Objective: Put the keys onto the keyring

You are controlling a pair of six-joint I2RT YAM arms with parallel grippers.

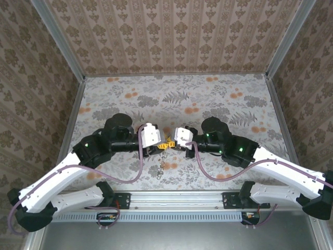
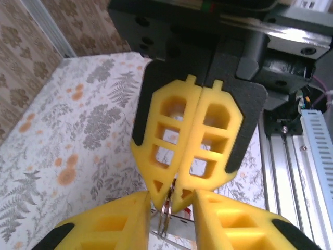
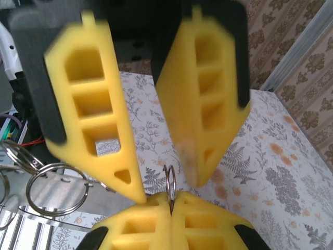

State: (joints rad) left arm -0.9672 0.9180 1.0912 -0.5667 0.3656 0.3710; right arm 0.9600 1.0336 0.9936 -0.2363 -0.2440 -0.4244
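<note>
Centrally, item: the keyring (image 3: 170, 188), a thin split metal ring, standing on edge with its long axis running 12 to 6 o'clock in the right wrist view. Holder: right gripper (image 2: 169, 201), jaws pressed together on the ring's lower arc, so that only the upper arc stands free. Opposite party: left gripper (image 3: 166, 183), jaws apart, one finger at 10 o'clock of the ring and the other at 2 o'clock. Neither appears to touch the ring, which sits in the gap between them. Attachments: larger rings (image 3: 51, 188) and a flat grey piece at 9 o'clock of the pinched ring, blurred; whether a key is among them cannot be told. From above, a short chain (image 1: 162, 167) trails toward 6 o'clock beneath the meeting fingertips, over the patterned table (image 1: 218, 99). Judgement: the right arm is the nearer, having the grip; any closing by the left would meet the ring's flat faces, not its edge.
</note>
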